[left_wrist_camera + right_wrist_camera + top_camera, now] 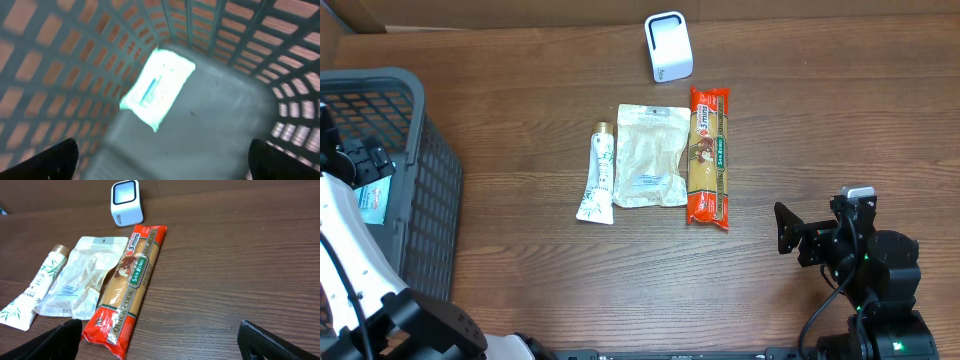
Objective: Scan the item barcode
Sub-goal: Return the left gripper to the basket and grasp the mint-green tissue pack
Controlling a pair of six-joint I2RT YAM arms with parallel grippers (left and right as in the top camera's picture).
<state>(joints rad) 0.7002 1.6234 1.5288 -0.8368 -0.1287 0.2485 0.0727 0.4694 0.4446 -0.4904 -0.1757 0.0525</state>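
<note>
Facing the items from the near right of the brown wood-grain bench (820,120), the right gripper (792,232) has its two black fingers (60,340) spread fully apart and holds nothing. At near left, the left gripper (162,155) hangs inside the grey plastic lattice basket (425,190), jaws likewise wide and empty. Below it a flat white packet with a blue mark (157,87) lies on the basket floor against a side wall.

Three items lie side by side at mid-bench. The long red-and-orange pasta packet (127,287) is on the right. The crumpled clear plastic pouch (650,155) is in the middle, touching the pasta packet. The white squeeze tube with green leaf print and a gold cap (598,175) is on the left, just beside the pouch. Farthest away, near the far edge, the small white box-shaped barcode scanner (668,46) stands upright, apart from the items, its pale window facing the near side.
</note>
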